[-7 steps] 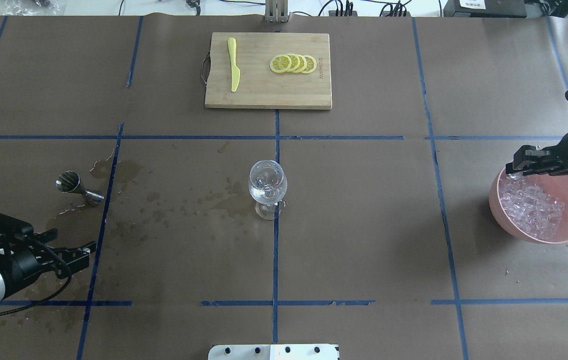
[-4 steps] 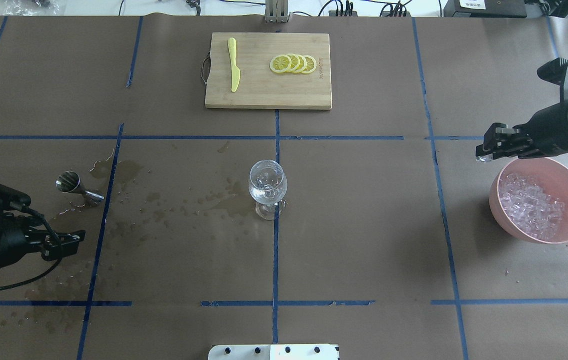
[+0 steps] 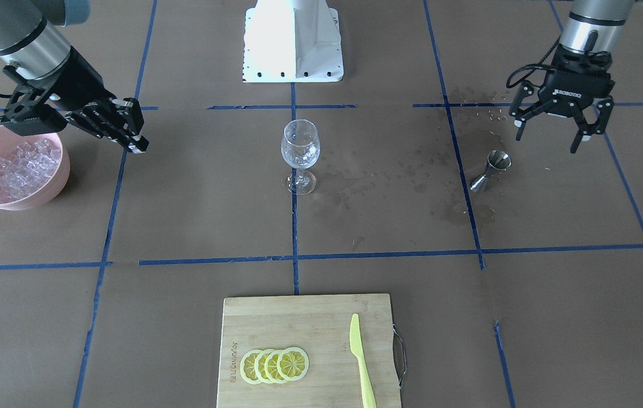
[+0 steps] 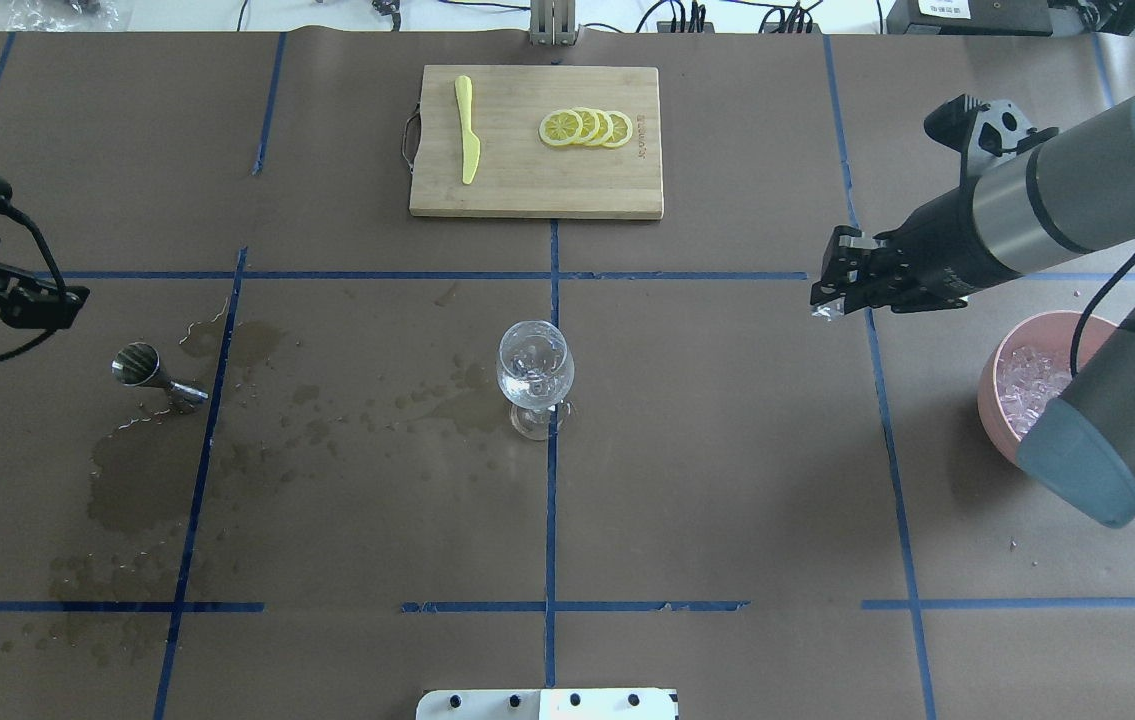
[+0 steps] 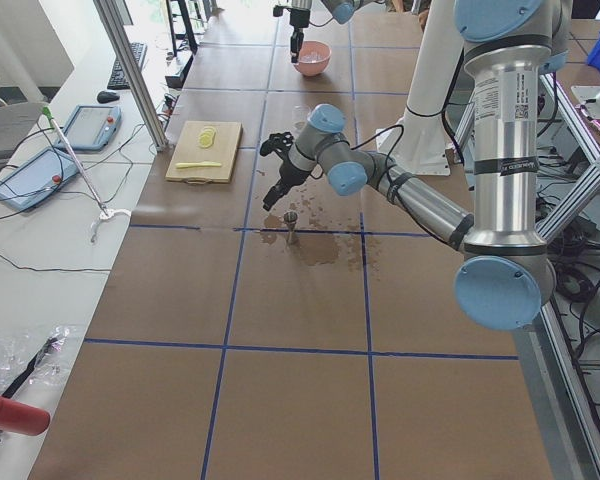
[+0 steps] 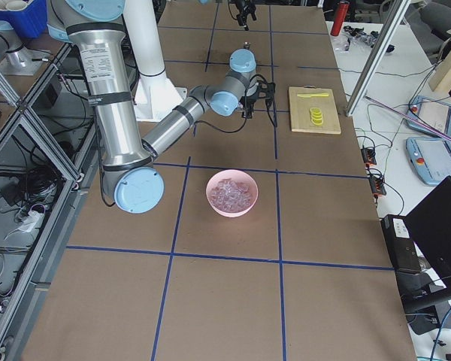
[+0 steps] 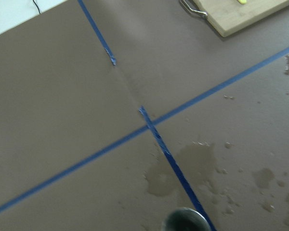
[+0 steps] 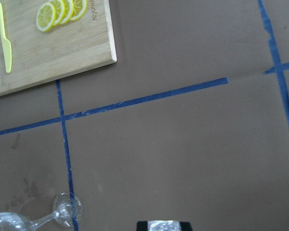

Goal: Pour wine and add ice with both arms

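The wine glass (image 4: 535,370) stands at the table's middle, with clear pieces in its bowl and no dark liquid that I can see; it also shows in the front view (image 3: 300,148). The steel jigger (image 4: 152,372) stands left of it beside wet stains (image 4: 137,470). My left gripper (image 3: 548,141) is open and empty, above the table beyond the jigger. My right gripper (image 4: 820,300) is shut on a clear ice cube (image 8: 164,225), in the air between the glass and the pink bowl (image 4: 992,400). The bowl holds the heap of ice (image 3: 18,164). My right arm partly hides it from overhead.
A wooden cutting board (image 4: 517,185) lies at the far middle with lemon slices (image 4: 587,127) and a yellow knife (image 4: 467,130). Blue tape lines cross the brown paper. The white robot base (image 3: 293,39) is at the near edge.
My right gripper has left the bowl and moved left toward the glass with the cube. My left gripper has moved away from the robot's side, to beyond the jigger.
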